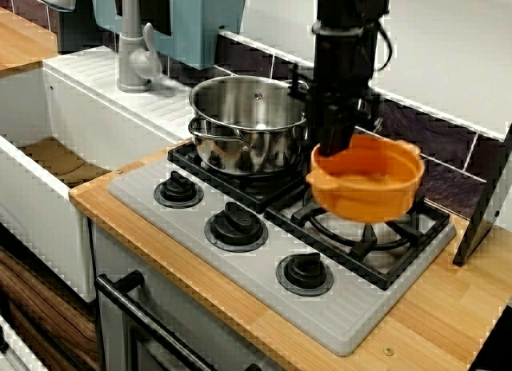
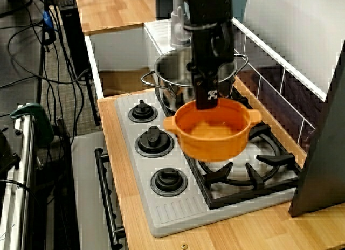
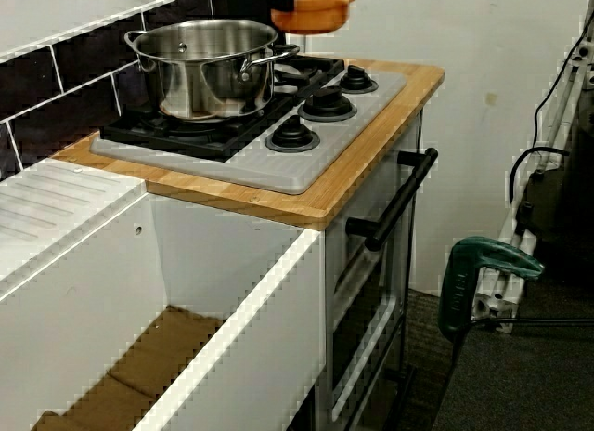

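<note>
Orange plastic catches the eye first: a two-handled orange pot (image 1: 368,183) hangs in the air over the right-hand burner grate (image 1: 400,243), clear of the iron. The black gripper (image 1: 330,147) comes straight down from 12 o'clock and is clamped on the pot's far-left rim, one finger inside the wall and one outside. In the view along the counter the same grip shows at the rim's far edge (image 2: 207,102), with the pot (image 2: 211,131) tilting a touch away from it. A steel pot (image 1: 248,123) stands on the left rear burner at about 10 o'clock from the orange one, close beside it but not touching. Three black knobs (image 1: 236,225) line the grey front of the stove at 7 to 8 o'clock. Further left, past the steel pot, a grey faucet (image 1: 136,51) stands behind the white sink (image 1: 48,159). From the sink side, the orange pot (image 3: 314,8) sits plainly higher than the steel pot's rim (image 3: 204,32), and a green clamp (image 3: 478,273) is fixed to a metal rail at 4 o'clock.
</note>
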### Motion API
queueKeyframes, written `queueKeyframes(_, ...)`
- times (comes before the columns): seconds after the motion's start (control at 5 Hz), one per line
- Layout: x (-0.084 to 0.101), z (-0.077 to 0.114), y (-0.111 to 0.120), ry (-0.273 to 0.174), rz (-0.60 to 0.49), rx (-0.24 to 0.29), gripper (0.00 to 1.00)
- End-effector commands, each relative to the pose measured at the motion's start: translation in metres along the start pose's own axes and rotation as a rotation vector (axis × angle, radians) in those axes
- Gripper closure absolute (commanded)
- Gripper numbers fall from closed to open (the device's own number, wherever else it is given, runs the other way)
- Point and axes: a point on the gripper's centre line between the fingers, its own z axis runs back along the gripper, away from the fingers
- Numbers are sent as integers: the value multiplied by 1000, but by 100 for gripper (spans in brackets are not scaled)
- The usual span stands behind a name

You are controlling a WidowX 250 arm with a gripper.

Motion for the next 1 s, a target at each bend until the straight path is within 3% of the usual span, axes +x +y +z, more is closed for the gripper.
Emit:
queueKeyframes(0.0, 4, 58, 0, -107, -16, -23, 100)
queueKeyframes(0.8, 10, 88, 8, -126, -15, -29, 100)
